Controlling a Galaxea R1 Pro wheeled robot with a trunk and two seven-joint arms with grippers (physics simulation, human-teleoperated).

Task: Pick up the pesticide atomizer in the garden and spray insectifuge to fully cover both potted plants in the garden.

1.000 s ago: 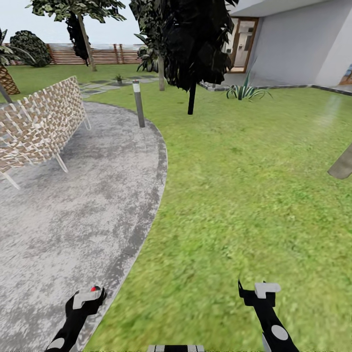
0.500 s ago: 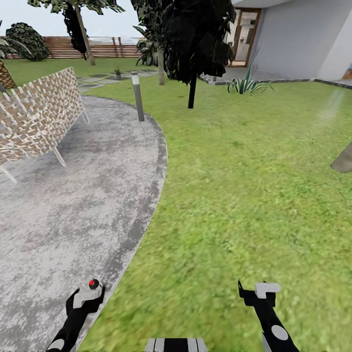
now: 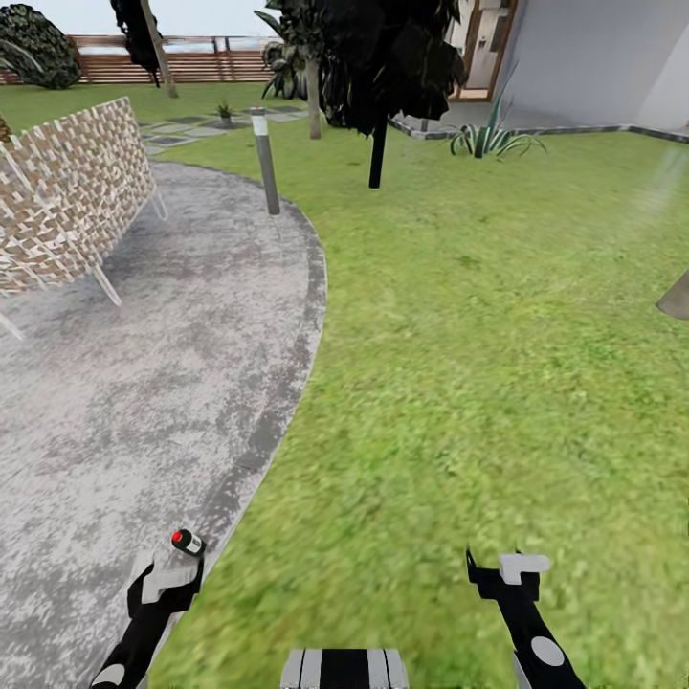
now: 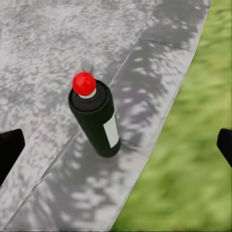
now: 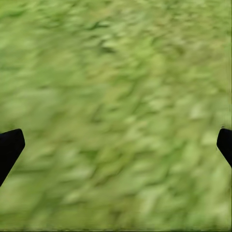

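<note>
The pesticide atomizer (image 4: 96,121) is a dark green bottle with a red cap and a white label. It stands upright on the grey border of the paved patio (image 3: 144,383), beside the lawn. In the head view its red cap (image 3: 181,540) peeks out just beyond my left gripper (image 3: 167,579). That gripper (image 4: 117,145) is open, its dark fingertips wide apart on either side of the bottle without touching it. My right gripper (image 3: 498,569) hangs open over bare grass (image 5: 116,96). A small low plant (image 3: 225,112) stands far back by the stepping stones, too small to identify.
A woven lattice bench (image 3: 67,201) stands on the patio at left. A grey bollard lamp (image 3: 265,163) marks the patio's far edge. A dark tree (image 3: 383,67), a spiky striped plant (image 3: 493,142), the house wall (image 3: 593,67) and a brown fence (image 3: 191,65) lie beyond.
The whole head view has shifted, with the scenery sliding up in the picture, so the camera moved. More of the atomizer's red cap shows beyond the left gripper. Both grippers stay open.
</note>
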